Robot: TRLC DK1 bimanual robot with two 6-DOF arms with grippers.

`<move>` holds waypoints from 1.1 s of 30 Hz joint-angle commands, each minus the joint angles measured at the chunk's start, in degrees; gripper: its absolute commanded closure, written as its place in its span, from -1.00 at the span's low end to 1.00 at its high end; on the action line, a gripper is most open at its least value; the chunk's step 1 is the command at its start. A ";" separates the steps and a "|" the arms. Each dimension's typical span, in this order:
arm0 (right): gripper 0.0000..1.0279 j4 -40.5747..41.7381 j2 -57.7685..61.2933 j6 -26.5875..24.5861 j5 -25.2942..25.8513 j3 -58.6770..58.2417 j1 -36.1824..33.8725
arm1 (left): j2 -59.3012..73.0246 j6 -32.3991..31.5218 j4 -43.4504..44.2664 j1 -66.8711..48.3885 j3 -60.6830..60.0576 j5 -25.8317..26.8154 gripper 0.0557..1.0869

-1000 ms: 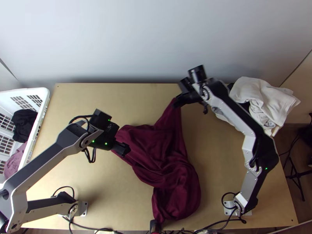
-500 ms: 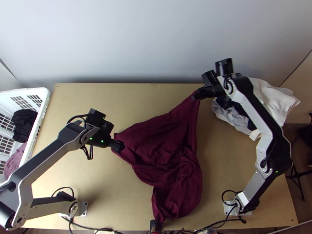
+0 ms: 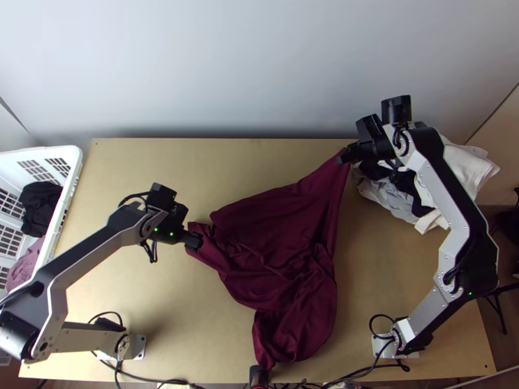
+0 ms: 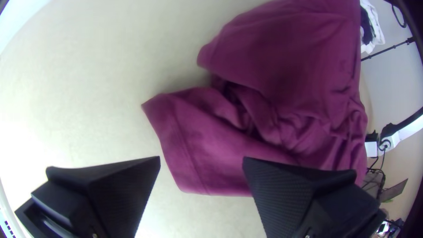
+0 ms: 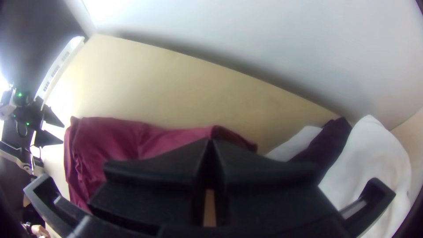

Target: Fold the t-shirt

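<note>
The dark red t-shirt [image 3: 279,259] lies bunched and wrinkled over the middle of the table, one corner drawn out toward the far right. At that corner my right gripper [image 3: 344,158] is shut on the cloth; in the right wrist view the fingers of the right gripper [image 5: 210,143] meet at the tips, with the shirt [image 5: 114,136] at them. My left gripper [image 3: 194,241] is over the shirt's left edge. In the left wrist view the left gripper [image 4: 202,161] stands open, its fingers wide apart, and a flat shirt corner [image 4: 194,145] lies beyond them.
A heap of white clothes [image 3: 464,170] with dark pieces lies at the table's far right, beside the right gripper. A white basket [image 3: 76,170] holding dark and pink clothes stands at the left. Cables [image 3: 350,376] run along the near edge.
My right gripper has moved to the right, stretching the shirt's far corner with it. The left gripper has shifted slightly left, and the shirt's left part now shows a separate flap near it.
</note>
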 commanded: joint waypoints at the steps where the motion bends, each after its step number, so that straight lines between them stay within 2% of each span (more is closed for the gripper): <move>1: 0.94 -0.15 -1.62 -0.36 0.00 -1.48 -0.67 | 4.02 0.45 3.39 0.22 -1.24 -1.26 -0.31; 3: 0.94 -0.15 -2.06 -0.44 0.00 -1.66 -0.84 | 5.16 0.45 3.66 0.30 -1.15 -1.26 -0.03; 6: 0.94 -0.15 -2.32 -0.53 0.00 -1.74 -1.11 | 6.83 0.71 3.66 0.30 -1.15 -1.26 0.21; 11: 0.94 -0.15 -2.85 -0.53 0.00 -1.92 -1.37 | 7.71 1.33 4.01 0.74 -1.50 -1.26 0.59; 14: 0.94 -0.15 -3.20 -0.53 0.00 -2.36 -1.37 | 6.21 1.41 3.92 1.10 -1.24 -1.17 0.68; 17: 0.94 -0.15 -3.64 -0.53 0.00 -2.18 -1.19 | 1.82 1.24 3.74 1.36 0.35 -1.17 0.93; 26: 0.94 -1.12 -7.50 -0.27 0.00 2.65 0.21 | -6.88 0.71 -2.06 11.03 16.78 -1.17 0.93; 33: 0.94 -2.88 -11.20 -0.09 1.58 11.79 0.30 | -8.64 -0.17 -6.01 20.17 33.30 -1.17 0.93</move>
